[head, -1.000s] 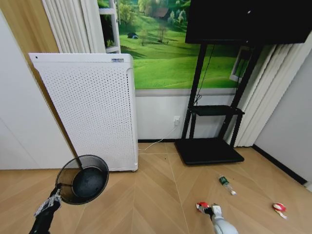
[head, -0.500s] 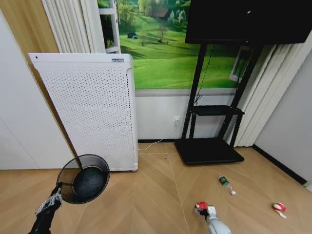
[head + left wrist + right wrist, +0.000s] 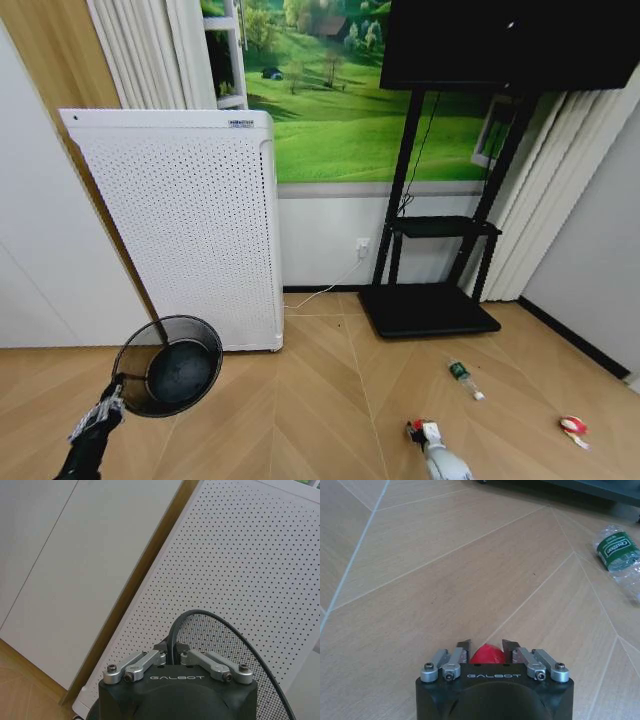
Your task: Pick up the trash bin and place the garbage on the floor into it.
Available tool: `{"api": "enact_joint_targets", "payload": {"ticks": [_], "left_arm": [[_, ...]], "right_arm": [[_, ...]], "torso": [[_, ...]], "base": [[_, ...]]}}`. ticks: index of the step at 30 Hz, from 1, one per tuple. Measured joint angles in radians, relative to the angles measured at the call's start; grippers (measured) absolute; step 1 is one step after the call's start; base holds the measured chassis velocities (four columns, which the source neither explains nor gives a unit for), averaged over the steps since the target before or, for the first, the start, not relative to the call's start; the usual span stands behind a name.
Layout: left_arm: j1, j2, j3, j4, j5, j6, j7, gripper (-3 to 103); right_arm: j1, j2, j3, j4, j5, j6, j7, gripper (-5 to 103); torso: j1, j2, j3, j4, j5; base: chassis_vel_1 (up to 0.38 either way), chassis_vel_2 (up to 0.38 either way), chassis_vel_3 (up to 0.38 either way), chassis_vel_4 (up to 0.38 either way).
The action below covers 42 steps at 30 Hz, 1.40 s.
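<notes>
Head view: my left gripper (image 3: 113, 392) sits low on my left, fingers pinched tight on the rim of the trash bin (image 3: 168, 365). Black mesh bin hangs off the floor (image 3: 300, 400), tilted so I see into its dark bottom, just in front of the white perforated appliance (image 3: 185, 220).

Left wrist view confirms it: fingers (image 3: 159, 652) closed with the bin's wire rim (image 3: 200, 616) clamped between them, mesh wall running off past the gripper body.

My right gripper (image 3: 420, 433) is low, right of centre, near the parquet. Right wrist view: fingers (image 3: 464, 649) partly closed around a red piece of garbage (image 3: 486, 655) sitting between them (whether they touch it on both sides, cannot tell for sure, but it fills the gap).

Other garbage on the floor:
- clear bottle with green label (image 3: 465, 380), lying on its side to the right, in front of the black TV stand base (image 3: 428, 310); also seen in the right wrist view (image 3: 619, 555), well apart from my fingers
- second red-and-white piece (image 3: 573, 427) far right, near the wall.
</notes>
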Motion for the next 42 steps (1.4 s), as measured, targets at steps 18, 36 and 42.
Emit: {"api": "enact_joint_targets", "payload": {"ticks": [18, 36, 42], "left_arm": [[-0.025, 0.004, 0.010, 0.021, 0.004, -0.001, -0.006, 7], [-0.025, 0.013, 0.005, 0.021, -0.008, -0.007, -0.011, 7], [-0.025, 0.015, 0.003, 0.021, -0.009, -0.007, -0.013, 7]], "right_arm": [[-0.178, -0.065, 0.091, 0.229, 0.066, 0.008, -0.012, 44], [-0.145, -0.021, 0.080, 0.109, 0.081, -0.002, -0.014, 100], [-0.140, -0.029, 0.080, 0.079, 0.084, 0.005, -0.017, 86]], "torso": [[0.000, 0.000, 0.000, 0.0001, -0.0002], [0.000, 0.000, 0.000, 0.0003, 0.0001], [0.000, 0.000, 0.000, 0.0003, -0.0007]], "base": [[0.000, 0.000, 0.000, 0.000], [0.000, 0.000, 0.000, 0.000], [0.000, 0.000, 0.000, 0.000]]}}
